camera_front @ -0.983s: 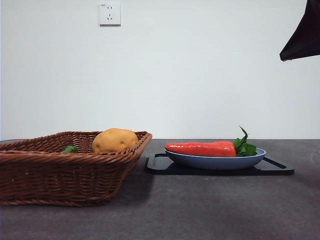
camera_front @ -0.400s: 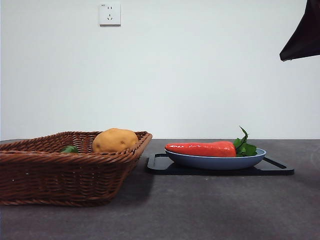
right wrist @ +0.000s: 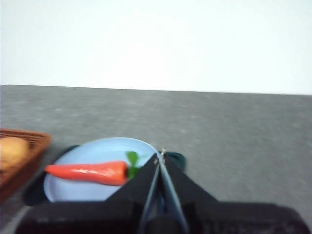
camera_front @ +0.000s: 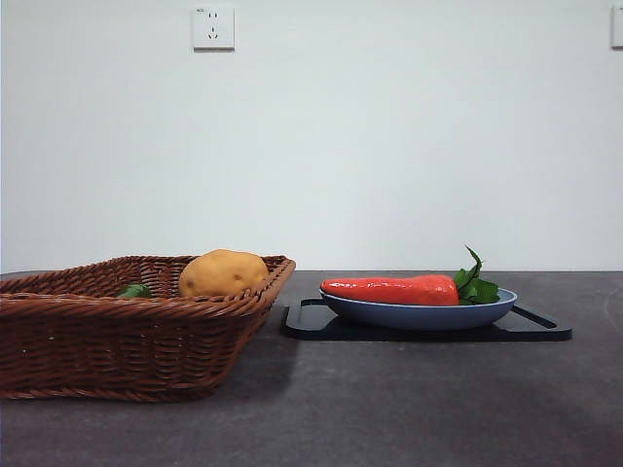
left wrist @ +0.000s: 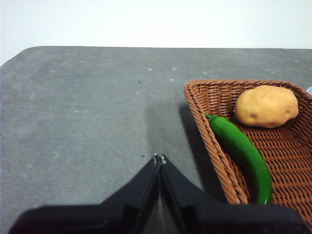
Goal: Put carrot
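Note:
The glossy orange-red carrot (camera_front: 391, 290) lies on its side in a blue plate (camera_front: 419, 314), green leaves at its right end. The right wrist view shows the same carrot (right wrist: 87, 172) on the plate (right wrist: 97, 151). My right gripper (right wrist: 160, 155) is shut and empty, well above and in front of the plate, out of the front view. My left gripper (left wrist: 159, 159) is shut and empty over bare table, beside the wicker basket (left wrist: 219, 161).
The blue plate rests on a black tray (camera_front: 545, 326). The brown wicker basket (camera_front: 127, 341) at the left holds a yellow-brown potato (camera_front: 223, 272) and a green pepper (left wrist: 241, 153). A white socket (camera_front: 213, 27) is on the wall.
The dark arm tip at the top right corner of the front view has withdrawn out of the picture. Carrot, plate and basket have not moved.

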